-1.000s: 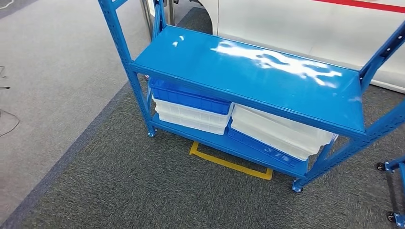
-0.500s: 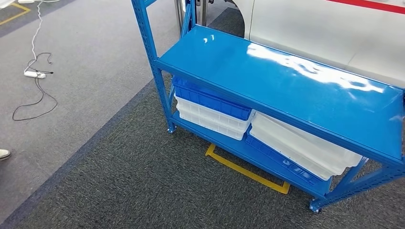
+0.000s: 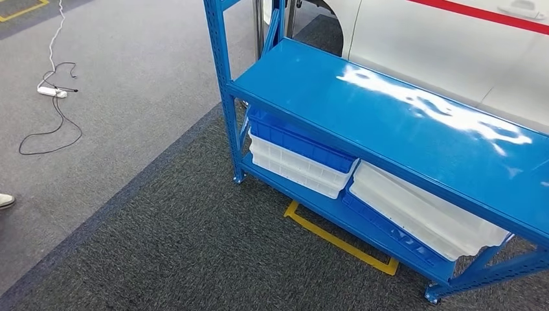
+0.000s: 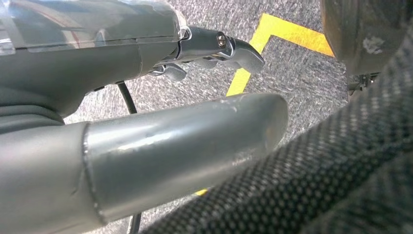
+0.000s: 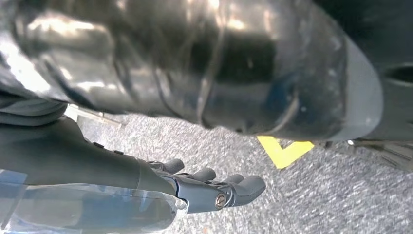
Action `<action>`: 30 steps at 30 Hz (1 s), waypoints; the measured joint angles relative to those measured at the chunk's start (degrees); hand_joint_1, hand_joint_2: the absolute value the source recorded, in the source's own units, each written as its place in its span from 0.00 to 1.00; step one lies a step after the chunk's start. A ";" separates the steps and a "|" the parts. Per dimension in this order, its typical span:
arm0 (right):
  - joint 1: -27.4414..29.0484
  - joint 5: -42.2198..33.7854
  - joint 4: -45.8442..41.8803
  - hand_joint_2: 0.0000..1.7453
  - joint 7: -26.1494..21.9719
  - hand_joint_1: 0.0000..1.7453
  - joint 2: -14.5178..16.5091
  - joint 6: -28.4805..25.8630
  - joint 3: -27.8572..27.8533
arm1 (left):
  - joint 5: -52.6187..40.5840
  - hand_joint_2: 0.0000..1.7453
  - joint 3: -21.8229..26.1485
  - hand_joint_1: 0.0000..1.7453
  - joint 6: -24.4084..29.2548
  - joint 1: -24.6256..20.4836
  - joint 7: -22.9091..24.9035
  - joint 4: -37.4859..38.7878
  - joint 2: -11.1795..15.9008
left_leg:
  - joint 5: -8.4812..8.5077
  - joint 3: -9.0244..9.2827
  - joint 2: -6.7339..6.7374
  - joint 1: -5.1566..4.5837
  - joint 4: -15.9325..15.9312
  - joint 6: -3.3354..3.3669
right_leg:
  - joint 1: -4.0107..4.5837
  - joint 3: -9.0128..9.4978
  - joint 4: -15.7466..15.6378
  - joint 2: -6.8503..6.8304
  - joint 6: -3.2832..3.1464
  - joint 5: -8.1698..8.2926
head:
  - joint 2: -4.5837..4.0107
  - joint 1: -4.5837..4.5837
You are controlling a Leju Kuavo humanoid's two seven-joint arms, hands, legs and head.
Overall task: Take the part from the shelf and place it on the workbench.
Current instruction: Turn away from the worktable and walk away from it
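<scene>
Blue steel shelf (image 3: 414,123) carries no visible part; only bins (image 3: 304,152) below, so its handling can't be judged. Left hand (image 4: 146,112) and right hand (image 5: 195,187) hang loosely uncurled, holding nothing.

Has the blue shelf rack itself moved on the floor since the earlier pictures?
No. The blue shelf rack keeps its place against the yellow floor tape under it; the whole picture has shifted right together, so the camera has turned.
</scene>
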 joint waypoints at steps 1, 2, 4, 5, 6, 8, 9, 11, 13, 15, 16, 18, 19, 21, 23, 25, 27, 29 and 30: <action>0.04 0.00 0.00 0.00 0.00 0.00 0.00 0.00 -0.03 | 0.00 0.00 -0.02 0.00 0.00 0.01 -0.01 0.00 -0.01 | -0.33 0.44 -0.10 -0.01 0.01 -0.08 | 0.00 -0.67 -0.13 0.01 0.01 1.20 | 0.00 0.01; 0.12 0.00 0.00 0.00 0.00 0.00 0.00 0.00 -0.04 | 0.01 0.00 -0.04 0.00 0.00 0.01 -0.01 0.00 -0.01 | -0.74 1.03 -0.22 -0.01 0.01 -0.23 | 0.00 -0.23 -2.47 0.02 -0.08 3.59 | 0.00 0.01; 0.34 0.00 0.01 0.00 0.00 0.00 -0.03 0.00 -0.08 | 0.01 0.00 -0.07 0.00 0.00 0.04 -0.03 0.01 -0.03 | -1.65 2.24 -0.36 -0.07 0.07 -0.63 | 0.14 1.90 -9.59 0.06 -0.55 8.42 | -0.01 0.01; 0.36 0.00 0.01 0.00 -0.01 0.00 -0.04 0.00 -0.10 | 0.01 0.00 -0.10 0.00 0.00 0.02 -0.06 0.02 -0.03 | -2.08 2.53 -0.38 -0.14 0.14 -0.92 | 0.28 2.65 -12.08 0.08 -0.89 9.32 | -0.01 0.02; 0.33 0.00 0.01 0.00 -0.03 0.00 -0.06 0.00 -0.12 | 0.01 0.00 -0.14 0.00 0.00 -0.04 -0.09 0.03 -0.02 | -2.46 2.70 -0.37 -0.21 0.17 -1.27 | 0.43 2.96 -13.36 0.10 -1.25 9.64 | -0.01 0.04; 0.23 0.01 0.00 0.00 -0.05 0.00 -0.05 0.00 -0.15 | 0.00 0.00 -0.22 0.00 -0.03 -0.16 -0.14 0.04 0.02 | -2.68 3.08 -0.32 -0.32 0.58 -1.98 | 0.48 3.28 -13.80 0.16 -2.00 9.33 | 0.00 0.04; 0.25 0.02 0.00 0.00 -0.08 0.00 -0.05 -0.01 -0.18 | 0.00 0.00 -0.25 0.00 -0.04 -0.20 -0.15 0.04 0.06 | -2.84 3.34 -0.26 -0.28 1.06 -2.26 | 0.38 3.81 -14.12 0.13 -2.36 9.58 | 0.00 0.04; 0.27 0.08 0.00 0.00 -0.11 0.00 -0.10 -0.05 -0.26 | -0.04 0.00 -0.30 0.00 -0.06 -0.22 -0.15 0.04 0.13 | -3.94 2.14 -0.17 -0.15 4.42 -2.72 | 0.15 4.95 -14.68 0.06 -3.04 9.31 | -0.01 0.02; 0.21 0.11 0.00 0.00 -0.15 0.00 -0.14 -0.09 -0.32 | -0.11 0.00 -0.36 0.00 -0.09 -0.19 -0.15 0.04 0.16 | -6.69 -1.94 -0.11 0.04 11.08 -3.35 | 0.10 5.56 -14.94 0.00 -3.46 8.87 | -0.01 -0.01; 0.21 0.11 0.00 0.00 -0.17 0.00 -0.13 -0.09 -0.35 | -0.12 0.00 -0.38 0.00 -0.13 -0.11 -0.14 0.04 0.17 | -8.20 -5.92 -0.11 0.18 15.90 -3.88 | 0.13 6.05 -14.92 0.03 -3.54 8.28 | 0.00 -0.01; 0.25 0.12 0.00 0.00 -0.17 0.00 -0.13 -0.09 -0.37 | -0.09 0.00 -0.38 0.00 -0.15 -0.08 -0.14 0.04 0.17 | -7.39 -6.80 -0.10 0.23 15.95 -3.97 | 0.13 6.46 -14.92 0.04 -3.49 7.93 | 0.00 -0.01; 0.37 0.13 0.01 0.00 -0.16 0.00 -0.13 -0.08 -0.41 | -0.03 0.00 -0.38 0.00 -0.15 0.04 -0.14 0.05 0.19 | -2.41 -5.99 -0.01 0.33 10.65 -3.81 | 0.10 7.56 -14.92 0.06 -3.23 7.10 | -0.01 0.00; 0.40 0.13 0.02 0.00 -0.16 0.00 -0.13 -0.08 -0.43 | -0.02 0.00 -0.39 0.00 -0.16 0.12 -0.13 0.09 0.20 | -0.28 -5.22 0.09 0.29 7.47 -3.59 | 0.10 8.06 -14.89 0.06 -3.04 6.71 | -0.01 0.01; 0.31 0.13 0.03 0.00 -0.18 0.00 -0.13 -0.08 -0.46 | -0.02 0.00 -0.41 0.00 -0.17 0.21 -0.11 0.18 0.21 | 1.50 -4.38 0.35 -0.03 2.73 -2.92 | 0.14 8.30 -14.77 0.12 -2.45 6.09 | -0.01 -0.05; 0.16 0.15 0.02 0.00 -0.18 0.00 -0.11 -0.07 -0.46 | -0.01 0.00 -0.43 0.00 -0.18 0.19 -0.10 0.22 0.20 | 1.03 -4.44 0.36 -0.32 2.19 -2.13 | 0.18 8.29 -14.88 0.14 -1.70 5.66 | 0.00 -0.10; 0.13 0.22 -0.01 0.00 -0.17 0.00 -0.11 -0.05 -0.48 | -0.08 0.00 -0.52 0.00 -0.19 0.16 -0.08 0.21 0.10 | 1.53 -3.64 0.18 -0.03 1.69 -1.31 | 0.18 8.69 -14.55 0.12 -0.96 4.90 | -0.01 -0.07; 0.11 0.34 -0.03 0.00 -0.17 0.00 -0.13 -0.04 -0.49 | -0.20 0.00 -0.76 0.00 -0.22 0.08 -0.06 0.20 0.02 | 1.51 -2.62 0.22 0.25 0.95 -0.61 | 0.14 6.98 -10.53 0.20 -0.58 2.77 | -0.01 -0.05; 0.14 0.48 -0.02 0.00 -0.18 0.00 -0.13 -0.04 -0.50 | -0.36 0.00 -1.02 0.00 -0.24 0.01 -0.04 0.20 0.01 | 1.09 -2.00 0.35 0.17 0.81 -0.18 | 0.07 2.44 -2.90 0.25 -0.39 -0.20 | -0.01 -0.04; 0.15 0.55 -0.02 0.00 -0.17 0.00 -0.13 -0.03 -0.51 | -0.45 0.00 -1.11 0.00 -0.24 -0.02 -0.02 0.20 0.01 | 0.78 -1.69 0.32 0.14 0.82 -0.10 | 0.04 0.27 0.07 0.25 -0.30 -0.72 | 0.00 -0.04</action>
